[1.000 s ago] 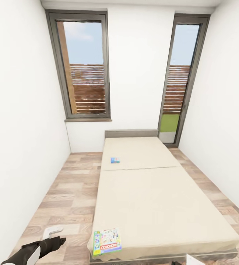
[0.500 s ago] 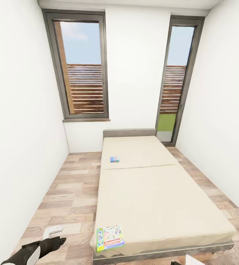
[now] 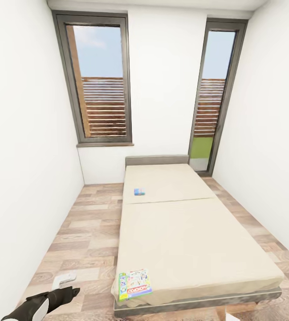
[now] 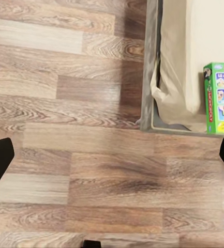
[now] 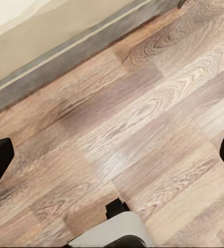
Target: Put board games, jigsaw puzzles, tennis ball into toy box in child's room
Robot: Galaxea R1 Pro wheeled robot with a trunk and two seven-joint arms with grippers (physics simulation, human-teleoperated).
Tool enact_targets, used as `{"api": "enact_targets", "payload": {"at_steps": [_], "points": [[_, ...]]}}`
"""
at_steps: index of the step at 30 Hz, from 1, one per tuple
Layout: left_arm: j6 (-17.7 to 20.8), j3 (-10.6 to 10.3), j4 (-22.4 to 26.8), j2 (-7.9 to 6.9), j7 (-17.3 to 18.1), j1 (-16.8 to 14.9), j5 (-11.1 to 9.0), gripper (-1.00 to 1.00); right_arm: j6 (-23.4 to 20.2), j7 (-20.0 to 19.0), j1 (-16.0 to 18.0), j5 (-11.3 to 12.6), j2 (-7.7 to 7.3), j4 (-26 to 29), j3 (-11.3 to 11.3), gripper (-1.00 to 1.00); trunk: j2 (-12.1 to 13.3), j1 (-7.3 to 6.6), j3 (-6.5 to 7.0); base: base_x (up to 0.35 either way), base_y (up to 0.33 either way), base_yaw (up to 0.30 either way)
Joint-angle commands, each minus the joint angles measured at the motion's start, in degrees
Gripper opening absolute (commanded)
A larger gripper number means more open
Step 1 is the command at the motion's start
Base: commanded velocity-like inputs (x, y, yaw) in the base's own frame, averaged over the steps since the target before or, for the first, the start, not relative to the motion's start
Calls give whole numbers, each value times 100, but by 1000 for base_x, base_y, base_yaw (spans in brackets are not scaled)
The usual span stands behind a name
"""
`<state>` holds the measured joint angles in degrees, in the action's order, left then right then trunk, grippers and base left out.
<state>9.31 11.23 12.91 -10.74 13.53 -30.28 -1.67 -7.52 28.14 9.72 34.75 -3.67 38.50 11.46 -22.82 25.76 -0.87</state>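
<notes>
the low beige-mattressed bed (image 3: 193, 240) with its grey frame stood against the far white wall. a white board game box with green edge and red logo (image 3: 135, 284) lay at the mattress's near left corner; a small blue board game box (image 3: 139, 192) lay near its left edge, towards the headboard. the left fingers (image 4: 112, 155) and right fingers (image 5: 112, 160) were spread wide and empty above the wood plank floor (image 3: 86, 232).

I am standing in a bedroom of a home, narrow and plainly furnished. A low bed (image 3: 193, 240) with a beige mattress and grey headboard runs along the wood plank floor (image 3: 86, 240), between bare white walls (image 3: 24, 133). Two tall dark-framed windows (image 3: 100, 80) look out on slatted fencing and sky, and two small colourful game boxes (image 3: 135, 284) lie on the mattress.
</notes>
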Motion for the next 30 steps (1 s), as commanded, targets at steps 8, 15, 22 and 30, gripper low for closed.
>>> {"api": "enact_targets", "payload": {"at_steps": [8, 15, 22, 30], "points": [[45, 37, 10, 2, 27, -2, -17, 100, -27, 45, 4, 12, -3, -325, 32, 100, -10, 2, -10, -34, -3, 0], [45, 37, 10, 2, 27, -3, -17, 100, -1, 43, 4, 14, -2, -347, 24, 100, -10, 2, -11, -5, -159, 0], [45, 37, 10, 2, 27, -1, -17, 100, 5, 43, 4, 16, -2, -344, 17, 100, -10, 2, -11, -1, -63, 0], [44, 37, 10, 2, 27, 4, -17, 100, 12, 41, 4, 20, -2, -343, 15, 100, -10, 2, -11, 0, -6, 0]]}}
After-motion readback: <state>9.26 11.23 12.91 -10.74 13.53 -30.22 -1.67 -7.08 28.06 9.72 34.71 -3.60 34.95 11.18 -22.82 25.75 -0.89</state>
